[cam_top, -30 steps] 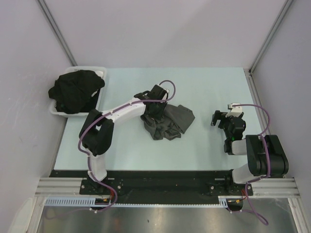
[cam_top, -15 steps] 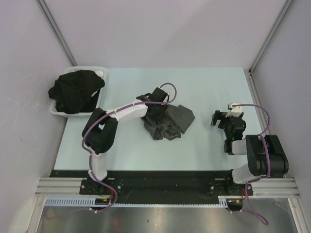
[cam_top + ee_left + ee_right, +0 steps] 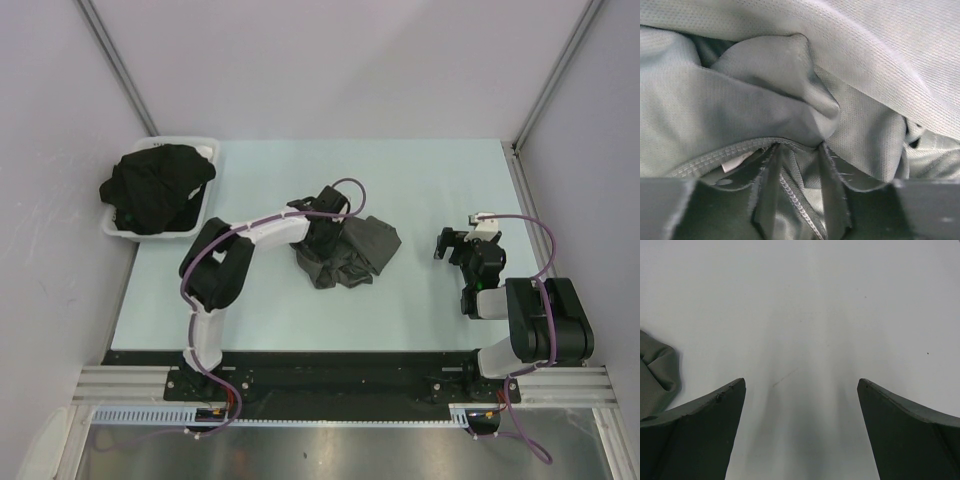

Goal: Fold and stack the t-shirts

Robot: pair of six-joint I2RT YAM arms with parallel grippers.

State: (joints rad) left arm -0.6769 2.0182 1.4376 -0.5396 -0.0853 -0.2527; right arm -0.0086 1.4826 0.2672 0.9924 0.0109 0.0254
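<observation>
The left gripper (image 3: 800, 200) has its two dark fingers (image 3: 690, 210) at the bottom edge of the left wrist view. They are partly closed and still closing around a bunched fold of the charcoal grey cloth t-shirt (image 3: 765, 100). The fold does not yet touch both inner faces. A stitched hem runs down through the gap, and a small white label shows just left of it. Creased grey cloth fills the rest of that view.

In the top view the left gripper (image 3: 325, 222) is at the upper left part of the charcoal grey cloth t-shirt (image 3: 365, 245). The t-shirt lies crumpled at the centre of the pale flat table top (image 3: 430, 180). The left arm reaches to it from the lower left.

The right gripper (image 3: 801, 381) holds its fingers wide apart with nothing between them. Only the pale flat table top (image 3: 805, 300) is visible in the gap. A corner of the charcoal grey cloth t-shirt (image 3: 657, 370) shows at the left edge of the right wrist view. In the top view the right gripper (image 3: 445, 243) is right of centre, apart from the t-shirt.

A heap of black cloth t-shirts (image 3: 155, 185) fills the white plastic tray (image 3: 205, 150) in the upper left of the top view.
</observation>
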